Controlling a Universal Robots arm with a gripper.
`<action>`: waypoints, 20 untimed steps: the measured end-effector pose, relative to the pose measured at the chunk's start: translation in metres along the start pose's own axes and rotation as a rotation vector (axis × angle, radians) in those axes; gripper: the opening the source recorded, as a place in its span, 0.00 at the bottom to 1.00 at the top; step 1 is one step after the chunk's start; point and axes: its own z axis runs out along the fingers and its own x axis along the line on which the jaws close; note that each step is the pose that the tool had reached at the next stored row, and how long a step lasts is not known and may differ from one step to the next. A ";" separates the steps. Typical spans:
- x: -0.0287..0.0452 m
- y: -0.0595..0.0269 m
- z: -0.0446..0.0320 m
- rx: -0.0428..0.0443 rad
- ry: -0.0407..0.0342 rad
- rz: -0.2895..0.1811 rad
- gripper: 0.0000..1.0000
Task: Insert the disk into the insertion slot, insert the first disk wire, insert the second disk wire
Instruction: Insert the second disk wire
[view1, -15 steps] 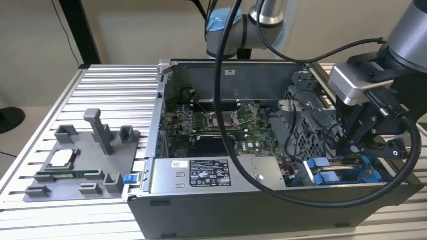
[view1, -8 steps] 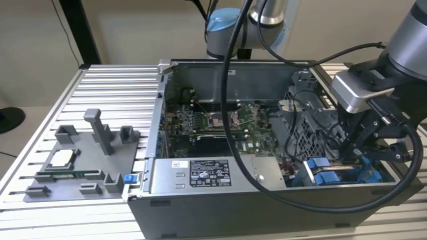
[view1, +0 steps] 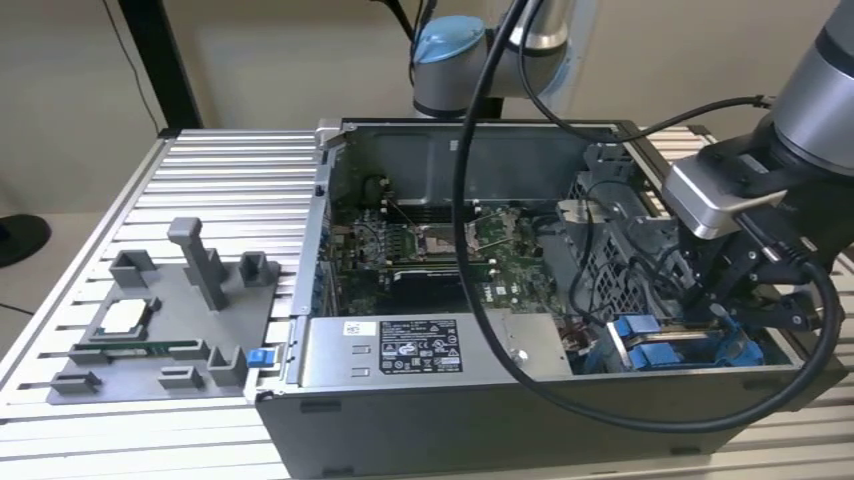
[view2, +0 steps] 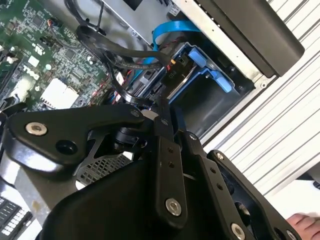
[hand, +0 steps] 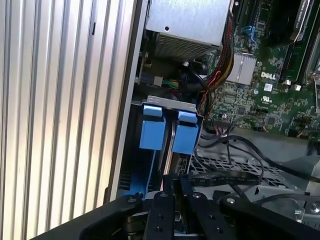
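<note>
Disk seated upright in slot, near case corner, end effector just above it.
Blue carrier tabs show in first wrist view; the disk itself is mostly hidden between them. Judged rigid, fairly heavy for its size, fragile to knocks; best held by the plastic carrier edges, not the label face. Fingers look pressed nearly together, pinching something thin and dark, probably a wire connector, though I cannot tell for sure. Black wire and blue ribbon crowd the bay, floppy and snag-prone. Case sits on a ribbed aluminium surface; grey tray at exterior view's left. Tight room around slot.
</note>
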 end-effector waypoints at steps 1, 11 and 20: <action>-0.0003 -0.0001 0.0011 0.0003 0.0005 0.002 0.00; -0.0011 -0.0006 0.0059 0.0088 0.0112 0.087 0.00; -0.0018 -0.0007 0.0066 0.0114 0.0137 0.111 0.00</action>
